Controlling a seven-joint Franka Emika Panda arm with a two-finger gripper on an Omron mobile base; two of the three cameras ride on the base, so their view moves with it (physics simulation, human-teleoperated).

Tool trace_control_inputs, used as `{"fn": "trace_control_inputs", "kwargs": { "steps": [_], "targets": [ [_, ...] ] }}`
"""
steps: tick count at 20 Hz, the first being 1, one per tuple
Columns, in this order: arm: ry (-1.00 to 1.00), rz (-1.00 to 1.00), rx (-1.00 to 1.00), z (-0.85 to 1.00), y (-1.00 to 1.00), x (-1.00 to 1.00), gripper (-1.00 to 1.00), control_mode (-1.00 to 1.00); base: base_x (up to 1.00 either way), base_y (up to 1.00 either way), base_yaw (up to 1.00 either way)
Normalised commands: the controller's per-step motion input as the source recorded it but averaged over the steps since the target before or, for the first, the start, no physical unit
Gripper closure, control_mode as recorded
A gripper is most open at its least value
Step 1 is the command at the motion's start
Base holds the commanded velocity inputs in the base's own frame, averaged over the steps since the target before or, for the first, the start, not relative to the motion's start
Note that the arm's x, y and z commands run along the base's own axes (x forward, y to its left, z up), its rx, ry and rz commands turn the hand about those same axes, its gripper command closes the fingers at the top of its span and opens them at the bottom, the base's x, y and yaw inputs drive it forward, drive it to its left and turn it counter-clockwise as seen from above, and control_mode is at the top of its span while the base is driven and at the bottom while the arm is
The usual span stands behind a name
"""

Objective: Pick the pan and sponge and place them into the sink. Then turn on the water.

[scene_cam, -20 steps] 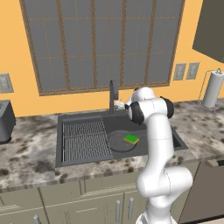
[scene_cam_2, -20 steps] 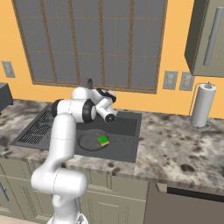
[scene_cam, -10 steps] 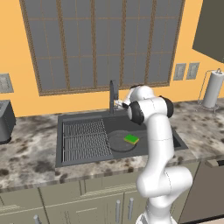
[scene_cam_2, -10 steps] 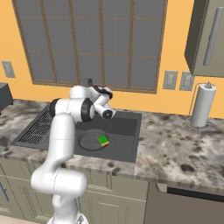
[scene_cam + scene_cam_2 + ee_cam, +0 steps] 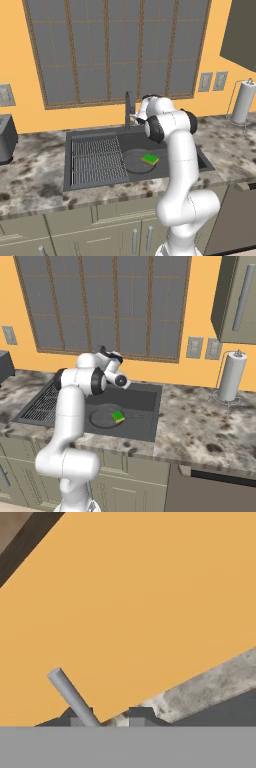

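Note:
The dark round pan (image 5: 136, 163) (image 5: 102, 417) lies in the sink (image 5: 95, 135) (image 5: 146, 397), right of the ribbed rack. The green sponge (image 5: 150, 159) (image 5: 118, 416) rests on the pan. My gripper (image 5: 135, 118) (image 5: 110, 719) is at the back of the basin, beside the slim dark faucet (image 5: 128, 107), and it is open. In the hand view a thin grey lever (image 5: 72, 697) slants up against the left fingertip (image 5: 77, 721), with the orange wall behind. No water is in view at the faucet.
The ribbed rack (image 5: 97, 160) covers the sink's left half. A paper towel roll (image 5: 244, 102) (image 5: 231, 376) stands on the counter at the far right. A dark appliance (image 5: 6, 137) sits at the far left. Windows span the wall behind the sink.
The gripper's fingers are still apart. The hand has stayed by the faucet, and the pan and sponge have not moved.

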Motion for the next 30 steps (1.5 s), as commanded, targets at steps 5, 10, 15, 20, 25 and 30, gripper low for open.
{"fn": "trace_control_inputs", "kwargs": {
  "steps": [5, 10, 15, 20, 25, 30],
  "targets": [
    [0.11, 0.00, 0.05, -0.12, -0.60, -0.24, 1.00, -1.00, 0.00, 0.00, 0.00],
    [0.11, 0.00, 0.05, -0.15, -0.60, -0.26, 1.00, -1.00, 0.00, 0.00, 0.00],
    [0.11, 0.00, 0.05, -0.15, -0.60, -0.27, 1.00, -1.00, 0.00, 0.00, 0.00],
    [0.11, 0.00, 0.05, -0.15, -0.60, -0.26, 1.00, -1.00, 0.00, 0.00, 0.00],
    [0.11, 0.00, 0.05, -0.15, -0.60, -0.27, 1.00, -1.00, 0.00, 0.00, 0.00],
    [0.11, 0.00, 0.05, -0.15, -0.60, -0.26, 1.00, -1.00, 0.00, 0.00, 0.00]
  ]
}}
